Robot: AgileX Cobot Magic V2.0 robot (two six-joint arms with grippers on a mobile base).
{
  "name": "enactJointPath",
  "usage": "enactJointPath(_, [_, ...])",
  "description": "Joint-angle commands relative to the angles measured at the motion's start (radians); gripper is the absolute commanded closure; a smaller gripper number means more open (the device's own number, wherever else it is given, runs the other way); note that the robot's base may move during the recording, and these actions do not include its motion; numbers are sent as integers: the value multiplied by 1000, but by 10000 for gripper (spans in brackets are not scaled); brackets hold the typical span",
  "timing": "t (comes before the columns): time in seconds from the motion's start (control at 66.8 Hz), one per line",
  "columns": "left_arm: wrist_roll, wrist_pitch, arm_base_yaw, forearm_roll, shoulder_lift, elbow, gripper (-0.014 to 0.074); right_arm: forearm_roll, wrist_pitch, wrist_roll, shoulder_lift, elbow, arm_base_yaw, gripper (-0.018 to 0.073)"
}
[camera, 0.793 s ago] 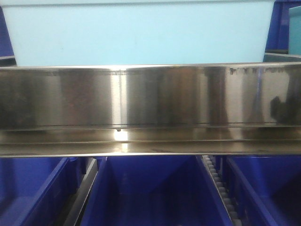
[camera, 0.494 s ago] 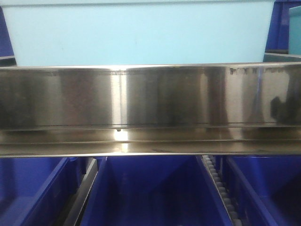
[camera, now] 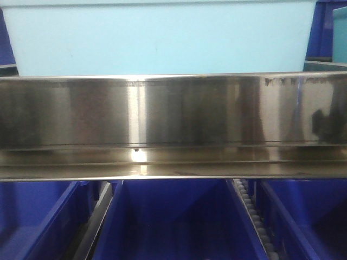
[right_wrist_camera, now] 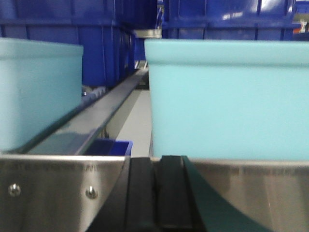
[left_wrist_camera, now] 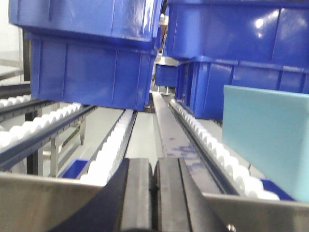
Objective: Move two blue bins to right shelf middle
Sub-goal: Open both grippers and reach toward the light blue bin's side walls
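one pale blue bin (right_wrist_camera: 227,96) stands just ahead and right of the right gripper (right_wrist_camera: 154,193), and the second pale blue bin (right_wrist_camera: 38,92) is ahead-left, apart from it. both grippers' fingers are pressed together. the left gripper (left_wrist_camera: 153,186) faces dark blue bins (left_wrist_camera: 91,63) beyond roller tracks (left_wrist_camera: 212,145).

Front view is bright and sharp. The steel rail (camera: 173,127) carries a vertical glare band left of centre, with a small blown-out spot beneath it. Murky reflections sit at 3 o'clock. The pale bin (camera: 162,38) at 12 o'clock is lit flat, nearly washed out. Dark bins (camera: 173,222) at 6 o'clock lie in shade. Left wrist view is soft: the left pincer (left_wrist_camera: 153,169) at 6 o'clock is unfocused, rollers (left_wrist_camera: 108,154) bleach white, and highlights dot 1 o'clock. Right wrist view is blurrier, dim toward 6 o'clock.
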Motion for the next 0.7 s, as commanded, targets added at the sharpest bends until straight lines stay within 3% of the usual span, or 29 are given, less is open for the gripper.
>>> enactJointPath(0.0, [2,-34,-5,-1,-4,-2,707,4,-72,-6,-3,0,1,721])
enactJointPath(0.269, [2,-155,-5,-1,-4,-11,707,4,-268,-6,-3,0,1,721])
enactJointPath(0.374, [2,-92,-5,10,-4,-118,707,4,-180,-6,-3,-93,1,721])
enactJointPath(0.464, [2,33,-5,54,8,-237,693,4,-53,-6,-3,-226,1,721])
enactJointPath(0.584, [2,222,-5,100,96,-421,520,4,112,-6,69,-397,1,688])
enactJointPath(0.688, [2,299,-5,116,190,-531,309,4,171,-6,161,-502,1,514])
